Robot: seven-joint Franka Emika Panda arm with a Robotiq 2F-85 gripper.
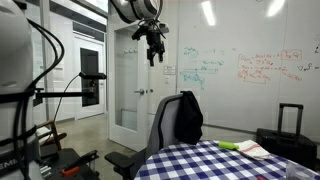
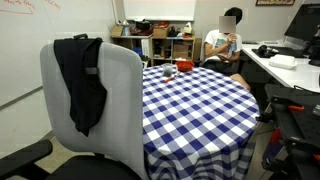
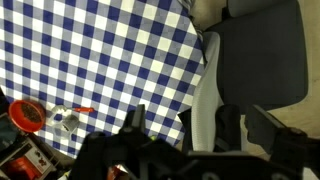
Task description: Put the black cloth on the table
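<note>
Wrist view has your gripper (image 3: 200, 135) looking straight down with the jaws spread wide and nothing between them, so it's empty-handed. In an exterior view you can see the gripper (image 1: 153, 52) hanging up high, well above everything and clear of the chair. The black cloth (image 2: 80, 80) isn't on the table (image 2: 200, 110); it's draped over the top of the grey office chair (image 2: 125, 100), hanging down the backrest, and the chair is pushed right up against the table's near edge in that view. From the opposite side the black cloth (image 1: 188, 118) shows as a dark lump over the chair back, just beyond the table's (image 1: 215, 165) far edge. Stuff to mind: an orange-red bowl (image 3: 28, 115) and a small clear thing (image 3: 65, 122) beside it sit near one edge of the checked top, and something green and yellow (image 1: 235, 147) lies by another edge. A black suitcase (image 1: 287, 128) stands off past the table, under the whiteboard (image 1: 250, 65). Heads up, a person (image 2: 224, 45) is seated beyond the far edge, well apart from the chair.
</note>
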